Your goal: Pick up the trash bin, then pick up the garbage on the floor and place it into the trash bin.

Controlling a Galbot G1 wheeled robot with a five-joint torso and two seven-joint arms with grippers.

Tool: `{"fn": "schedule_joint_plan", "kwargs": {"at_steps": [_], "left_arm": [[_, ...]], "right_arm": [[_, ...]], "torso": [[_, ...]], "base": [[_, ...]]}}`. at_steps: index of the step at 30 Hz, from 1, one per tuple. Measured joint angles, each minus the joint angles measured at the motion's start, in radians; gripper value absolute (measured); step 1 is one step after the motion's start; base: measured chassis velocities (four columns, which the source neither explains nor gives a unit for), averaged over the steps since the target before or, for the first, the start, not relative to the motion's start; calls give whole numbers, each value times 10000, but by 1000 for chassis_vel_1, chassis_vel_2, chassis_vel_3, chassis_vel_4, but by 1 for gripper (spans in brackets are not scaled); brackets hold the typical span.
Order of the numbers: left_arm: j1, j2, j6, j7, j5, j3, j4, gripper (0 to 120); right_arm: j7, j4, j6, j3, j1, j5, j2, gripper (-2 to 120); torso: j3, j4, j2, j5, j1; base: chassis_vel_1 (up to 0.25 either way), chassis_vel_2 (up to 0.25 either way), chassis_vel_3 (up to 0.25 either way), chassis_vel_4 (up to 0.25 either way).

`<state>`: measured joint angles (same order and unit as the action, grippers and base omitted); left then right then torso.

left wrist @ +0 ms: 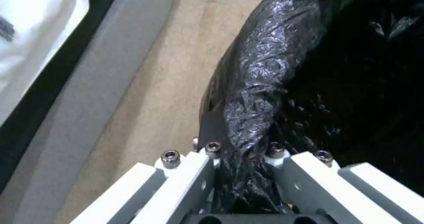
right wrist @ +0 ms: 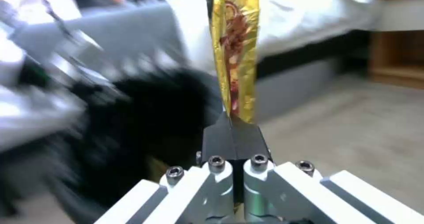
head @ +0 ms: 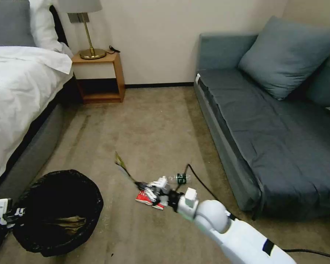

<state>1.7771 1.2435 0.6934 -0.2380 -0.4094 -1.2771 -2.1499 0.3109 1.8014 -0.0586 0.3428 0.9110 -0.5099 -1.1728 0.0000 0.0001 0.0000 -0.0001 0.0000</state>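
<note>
Right gripper (right wrist: 230, 131), jaws clenched on one end of a gold-brown snack wrapper (right wrist: 234, 52), which stands out straight beyond the fingertips, clear of the carpet. Just beneath this gripper on the floor lie a red-and-white snack packet (head: 146, 198) and, slightly farther off, a small clear bottle (head: 179, 179). Left gripper (left wrist: 240, 153), jaws closed over the bag-lined rim of the trash bin (head: 58, 211); the bin's mouth opens beyond it, with crumpled tan paper (head: 68, 223) inside.
</note>
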Motion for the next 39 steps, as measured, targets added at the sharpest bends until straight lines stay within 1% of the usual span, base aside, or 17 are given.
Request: {"fn": "schedule_joint_plan", "kwargs": {"at_steps": [1,2,5,7,9,12,17,20,21,24,25,28,31,32,34,36,39], "left_arm": [[3,6,0,0,0,6,-9,3],[22,20,0,0,6,13,-48,3],[21,21,0,0,8,13,-73,3],[6,20,3,1,30,26,-99,3],[2,21,5,3,38,42,-115,3],[-14,40,15,3,71,148,-158,3],[-12,42,21,-2,65,186,-171,3],[1,44,21,5,37,186,-213,3],[1,44,21,5,37,186,-213,3],[28,44,14,18,21,184,-274,3],[28,44,14,18,21,184,-274,3],[30,21,14,21,-6,156,-368,3],[27,12,14,22,-16,143,-373,3],[20,-4,14,26,-20,134,-365,3],[-6,-19,14,37,-24,122,-282,3],[-17,-27,14,40,-25,107,-232,3],[-53,-80,6,47,-57,-15,18,3]], "right_arm": [[-25,23,-54,145,-76,-85,-70,0],[-174,39,-166,880,-441,-283,-376,0],[-286,-197,-35,1534,-812,-71,-744,0],[-411,-652,168,2159,-1184,261,-1330,0],[-446,-726,185,2254,-1240,287,-1446,0],[-746,-1098,197,2643,-1460,429,-1983,0],[-959,-1484,193,2723,-1510,806,-2288,0],[-1113,-1635,181,2671,-1438,998,-2358,15],[-1113,-1635,181,2671,-1438,998,-2358,15],[-1118,-1717,184,2591,-1383,1067,-2239,28],[-1118,-1717,184,2591,-1383,1067,-2239,28],[-1109,-1713,198,2498,-1284,1125,-2124,44],[-1107,-1651,201,2429,-1219,1155,-2069,48],[-1110,-1523,202,2294,-1130,1205,-1984,57],[-1126,-1319,209,2062,-1000,1370,-1800,65],[-1139,-1214,213,1937,-925,1447,-1690,69],[-1218,-781,181,1129,-596,1699,-1192,83]], "torso": [[0,0,0,0,0],[0,0,0,-1,0],[0,2,0,0,0],[0,1,0,0,0],[0,1,0,0,-1],[1,0,0,-2,-1],[1,0,0,-2,0],[0,-1,0,-1,-1],[0,-1,0,-1,-1],[0,-2,0,-1,-1],[0,-2,0,-1,-1],[0,-2,0,0,0],[1,-2,0,0,0],[0,-2,0,1,-1],[0,-1,0,2,-1],[0,-2,0,1,0],[0,-2,0,2,0]], "base": [[0,0,0,0],[0,0,0,0],[0,0,0,0],[0,0,0,0],[0,0,0,0],[0,0,0,0],[0,0,0,0],[0,0,0,0],[0,0,0,0],[0,0,0,0],[0,0,0,0],[0,0,0,0],[0,0,0,0],[0,0,0,0],[0,0,0,0],[0,0,0,0],[0,0,0,0]]}}
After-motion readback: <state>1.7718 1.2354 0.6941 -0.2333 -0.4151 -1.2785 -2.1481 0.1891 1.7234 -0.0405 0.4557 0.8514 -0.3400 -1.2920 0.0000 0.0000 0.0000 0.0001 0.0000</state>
